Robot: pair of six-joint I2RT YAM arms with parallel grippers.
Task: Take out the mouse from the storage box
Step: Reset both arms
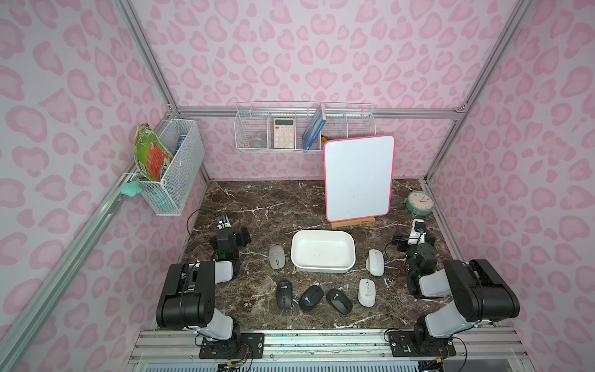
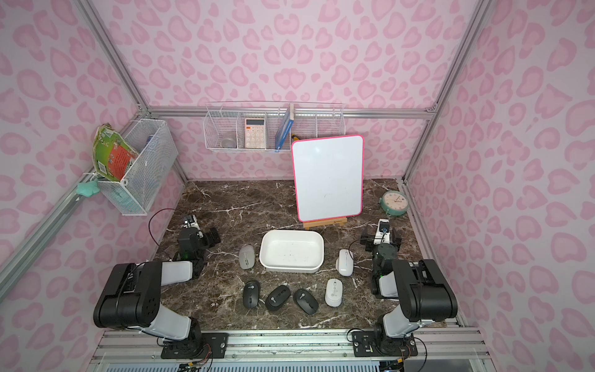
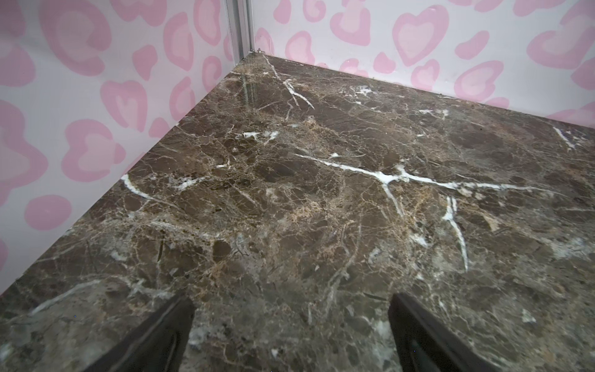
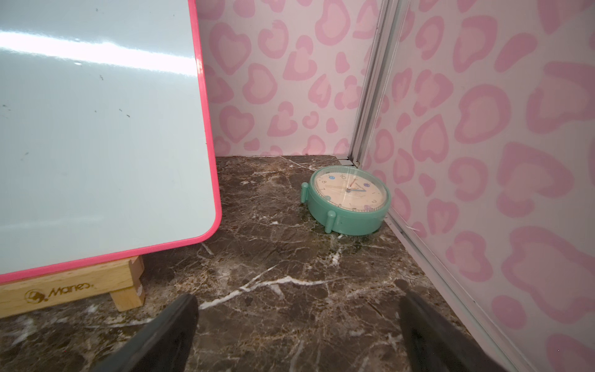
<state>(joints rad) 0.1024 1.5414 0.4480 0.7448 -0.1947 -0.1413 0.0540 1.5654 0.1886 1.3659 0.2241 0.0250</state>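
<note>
Pink heart-print walls are boxing everything in, and the brown marble tabletop (image 1: 257,206) is filling the floor between them. Both arms are sitting folded at the sides, elbows hanging over the front edge, wrists aiming at the far corners.

Centre stage, the storage box (image 1: 322,249) is lying with its long axis side to side, and in both top views it is showing only bare white floor. No mouse is sitting in it.

All six are lying on the marble, noses pointing roughly away from the bases. The grey mouse (image 1: 277,256) is lying just beside the box's left wall, nearer the left arm. A white mouse (image 1: 375,262) is lying just beside the right wall, nearer the right arm. Three black mice (image 1: 311,298) and a second white mouse (image 1: 367,292) are lining up in front.

The left gripper (image 3: 291,299) is gaping wide over bare marble and gripping nothing. The right gripper (image 4: 297,294) is doing likewise, facing the green clock (image 4: 349,198). The box is lying inward of both, so I'm judging the job finished.
</note>
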